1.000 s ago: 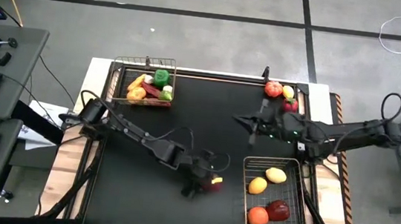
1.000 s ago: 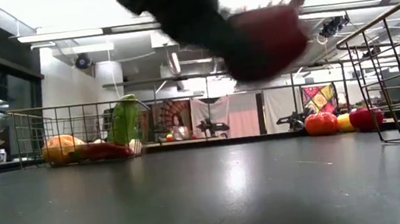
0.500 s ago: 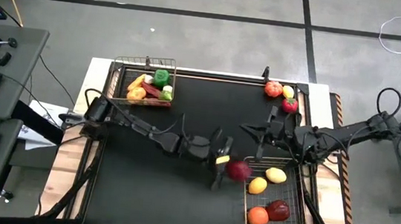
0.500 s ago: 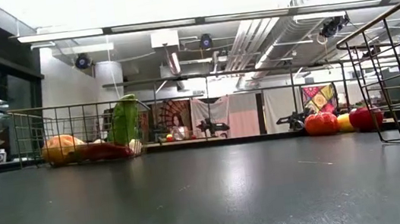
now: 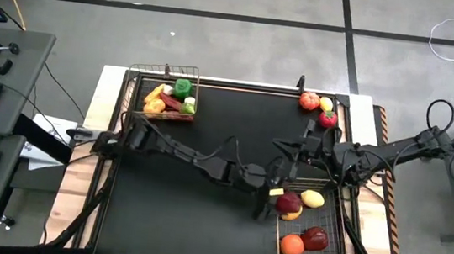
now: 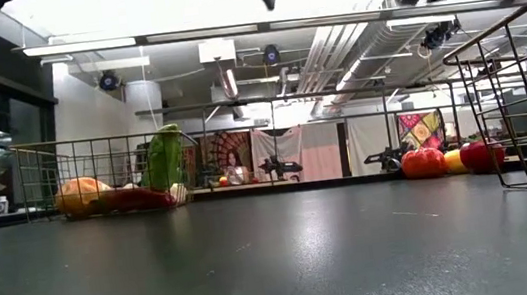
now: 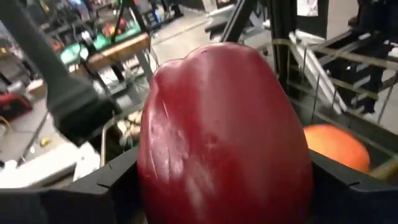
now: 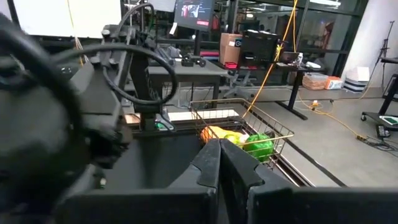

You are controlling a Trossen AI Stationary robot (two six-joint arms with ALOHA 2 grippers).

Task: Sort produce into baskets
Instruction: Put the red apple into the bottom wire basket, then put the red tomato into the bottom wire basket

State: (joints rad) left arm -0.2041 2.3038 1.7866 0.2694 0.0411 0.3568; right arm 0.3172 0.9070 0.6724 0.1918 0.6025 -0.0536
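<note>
I have the dark-red apple [image 5: 288, 204] clamped in my left end effector [image 5: 284, 202], held over the far end of the silver basket [image 5: 338, 240], above the two lemons already lying there; in the left wrist view the apple [image 7: 224, 134] fills the gap between the fingers [image 7: 115, 186].

I judge the sort well along. The silver basket already holds the lemons [image 5: 312, 198], an orange [image 5: 292, 245] and another dark-red piece [image 5: 314, 237]. The copper basket [image 5: 164, 70], well away from the silver basket at the far left of the desk [image 5: 193, 208], carries the green pepper [image 5: 183, 88] and a mix of other vegetables. Left to do: three loose pieces [image 5: 319, 105] sit beyond the silver basket at the desk's far right corner.

My right end effector [image 5: 279, 141] hangs just beyond the silver basket's far rim, fingers pressed together on nothing, near my left arm. That is the tight spot. The rim is right under the apple, so I want to release inside the wire. Left of the silver basket the black mat offers open room to retreat.
</note>
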